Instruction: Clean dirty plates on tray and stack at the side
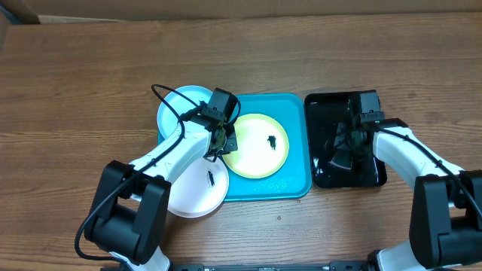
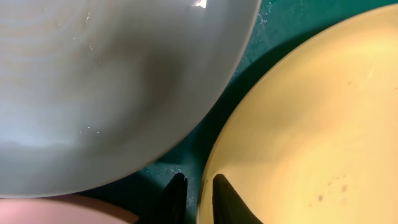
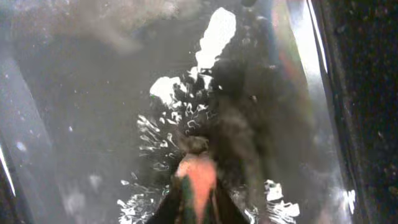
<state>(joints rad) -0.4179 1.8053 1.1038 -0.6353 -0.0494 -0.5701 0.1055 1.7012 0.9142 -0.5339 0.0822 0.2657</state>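
The yellow-green plate (image 1: 252, 154) with a dark smear lies on the turquoise tray (image 1: 294, 113). My left gripper (image 1: 224, 139) is at its left rim. In the left wrist view the jaws (image 2: 198, 193) are part open astride the rim of the yellow-green plate (image 2: 311, 124), one finger on the tray floor (image 2: 186, 155). The pale blue plate (image 1: 177, 113) overlaps the tray's left edge and fills the left wrist view's upper left (image 2: 112, 81). The white plate (image 1: 197, 192) with a smear lies at the tray's front left. My right gripper (image 1: 350, 139) is shut on an orange-and-green sponge (image 3: 198, 177).
The glossy black tray (image 1: 324, 113) stands right of the turquoise tray. Its wet floor (image 3: 81, 93) lies under the sponge. Bare wooden table surrounds both trays. A corner of the white plate (image 2: 62, 211) shows at the lower left of the left wrist view.
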